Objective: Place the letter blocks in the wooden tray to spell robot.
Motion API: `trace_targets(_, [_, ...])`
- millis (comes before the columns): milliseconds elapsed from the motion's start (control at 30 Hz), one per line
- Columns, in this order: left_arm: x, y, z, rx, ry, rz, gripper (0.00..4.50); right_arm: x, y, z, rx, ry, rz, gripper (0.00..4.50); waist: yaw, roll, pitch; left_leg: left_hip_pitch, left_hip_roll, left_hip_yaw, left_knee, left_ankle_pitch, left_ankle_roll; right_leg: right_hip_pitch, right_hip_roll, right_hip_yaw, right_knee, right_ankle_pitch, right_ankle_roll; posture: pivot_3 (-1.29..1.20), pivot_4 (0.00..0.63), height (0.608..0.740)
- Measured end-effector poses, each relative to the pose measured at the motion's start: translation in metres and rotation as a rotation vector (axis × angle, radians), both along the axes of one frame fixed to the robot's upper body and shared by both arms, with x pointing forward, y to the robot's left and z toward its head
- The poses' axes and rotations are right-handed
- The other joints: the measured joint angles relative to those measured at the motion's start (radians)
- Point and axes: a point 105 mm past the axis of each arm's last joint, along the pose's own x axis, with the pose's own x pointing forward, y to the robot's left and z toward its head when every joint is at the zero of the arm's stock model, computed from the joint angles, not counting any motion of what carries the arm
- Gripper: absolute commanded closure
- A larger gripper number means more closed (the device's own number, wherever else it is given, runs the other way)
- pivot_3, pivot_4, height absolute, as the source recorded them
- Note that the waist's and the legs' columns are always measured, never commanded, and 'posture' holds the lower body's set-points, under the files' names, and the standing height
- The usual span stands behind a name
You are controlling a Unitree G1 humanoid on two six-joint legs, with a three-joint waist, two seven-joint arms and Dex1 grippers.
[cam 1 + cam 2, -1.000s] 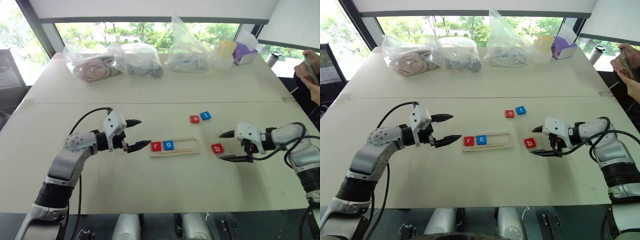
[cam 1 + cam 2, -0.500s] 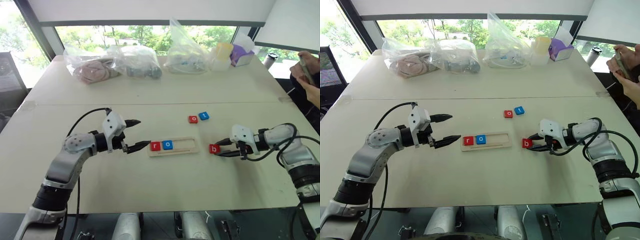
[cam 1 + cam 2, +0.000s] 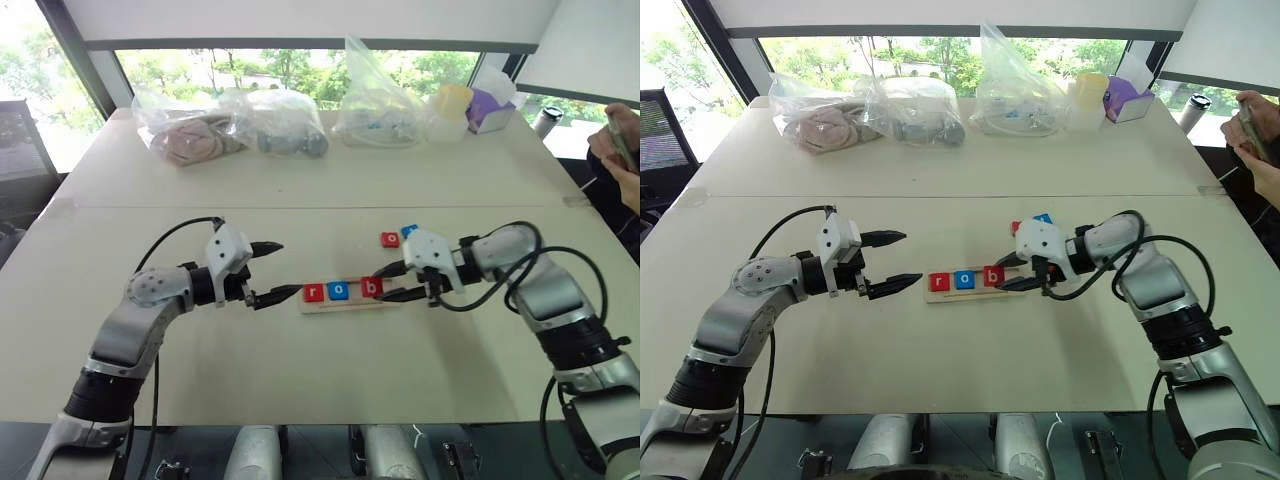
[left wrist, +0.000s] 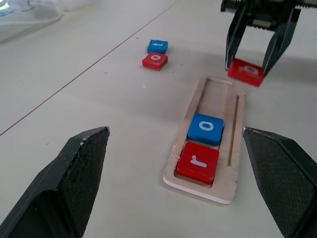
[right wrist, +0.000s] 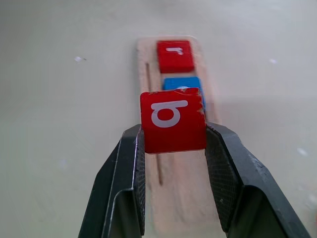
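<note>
The right gripper [image 3: 392, 282] covered the right end of the wooden tray [image 4: 232, 106] in both head views, so it was hard to tell there whether the red b block [image 5: 173, 120] touched the tray floor. The blue t block [image 3: 1042, 217] was partly cut off behind that gripper's body, with the red o block [image 3: 390, 239] just beside it to the left on the table [image 3: 300, 180], far of the tray. At the far right edge a person's hands [image 3: 622, 150] were cropped.

A second before, the b block lay on the table well to the right of the tray, between the open right fingers. Since then the fingers had closed on it and the arm had swung left, bringing the block over the tray, just right of the blue o block [image 4: 205, 128]. The left gripper [image 3: 275, 270] had not moved: it hovered just left of the tray's left end, fingers wide apart and empty. The red r block [image 4: 198, 161] and the blue o block stayed in the tray's two leftmost places.

The right wrist view made the grip plain: both pads pressed the b block's opposite edges, its letter face up. The left wrist view showed that block raised and tilted above the tray's right part, and the thin groove along the tray's near edge.
</note>
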Motion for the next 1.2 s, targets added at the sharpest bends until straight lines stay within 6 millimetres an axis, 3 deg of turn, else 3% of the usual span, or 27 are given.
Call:
trace_targets(167, [-0.001,0.001,-0.002,0.0,0.003,0.007,0.0,0.008,0.01,-0.002,-0.017,-0.031,0.024,3.39,-0.004,0.0,0.0,0.0,0.0,0.0,0.0,0.0,0.0,0.0,0.001,0.0,0.001,0.0,0.0,0.0,0.15,0.74])
trace_targets(900, [-0.006,0.001,-0.005,-0.003,-0.001,0.035,0.0,0.026,0.008,-0.02,-0.071,-0.016,0.02,3.39,-0.004,0.0,0.0,0.0,0.001,0.0,-0.001,0.0,0.0,-0.001,0.001,0.0,0.001,0.0,0.0,0.0,0.15,0.74])
trace_targets(1100, [-0.006,0.002,-0.006,-0.003,0.001,0.041,0.0,0.026,0.01,-0.02,-0.067,-0.014,0.027,0.3,-0.004,0.0,0.0,0.0,0.001,0.0,-0.001,0.0,0.0,-0.001,0.001,0.0,0.001,0.0,0.0,0.0,0.15,0.74])
trace_targets(1133, [-0.006,0.002,-0.006,-0.003,0.002,0.041,0.0,0.026,0.01,-0.02,-0.067,-0.013,0.027,0.09,-0.004,0.0,0.0,0.0,0.001,0.0,-0.001,0.0,0.0,-0.001,0.001,0.0,0.001,0.0,0.0,0.0,0.15,0.74])
trace_targets(1200, [-0.007,0.002,-0.007,-0.003,0.004,0.044,0.0,0.026,0.01,-0.02,-0.067,-0.014,0.027,0.09,-0.004,0.0,0.0,0.0,0.001,0.0,-0.001,0.0,0.0,-0.001,0.001,0.0,0.001,0.0,0.0,0.0,0.15,0.74])
